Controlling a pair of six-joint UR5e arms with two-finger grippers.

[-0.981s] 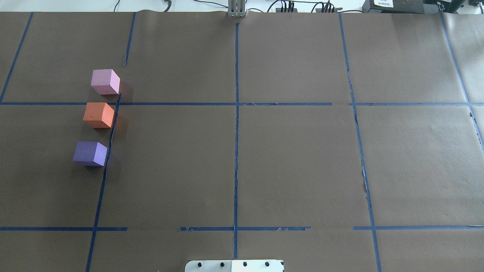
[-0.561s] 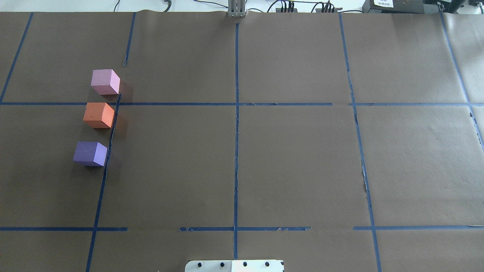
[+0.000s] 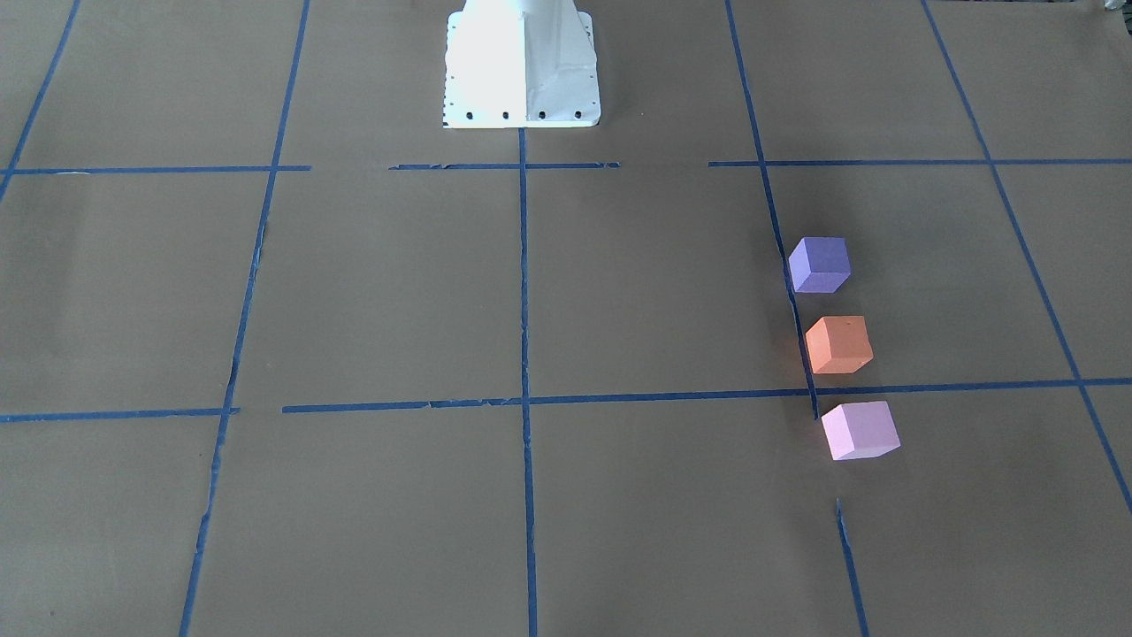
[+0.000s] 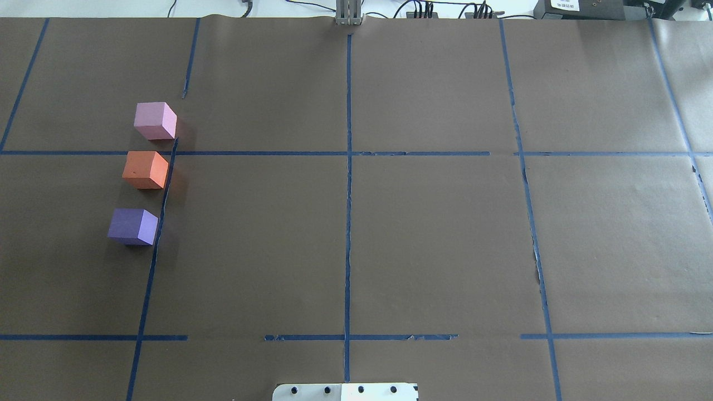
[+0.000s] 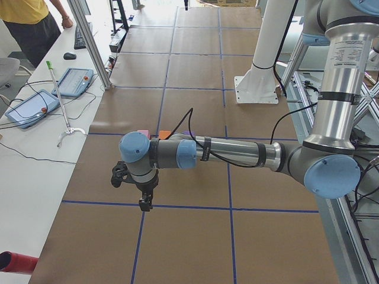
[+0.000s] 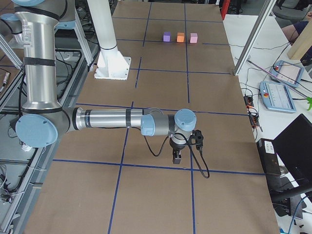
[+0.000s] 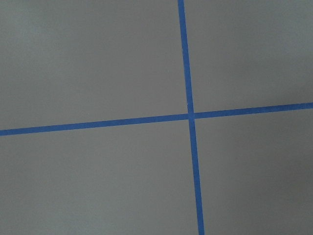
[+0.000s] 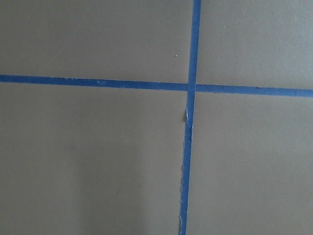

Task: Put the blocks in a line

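Three blocks stand in a straight row on the brown paper, on the robot's left side of the table: the pink block farthest, the orange block in the middle, the purple block nearest the robot. Small gaps separate them. They also show in the front-facing view as pink, orange and purple. The left gripper hangs over the paper, away from the blocks. The right gripper hangs over the paper on the robot's right side. I cannot tell whether either is open or shut. Both wrist views show only paper and tape.
Blue tape lines divide the brown paper into a grid. The white robot base plate sits at the near middle edge. Side benches hold teach pendants and cables; a person stands by the left bench.
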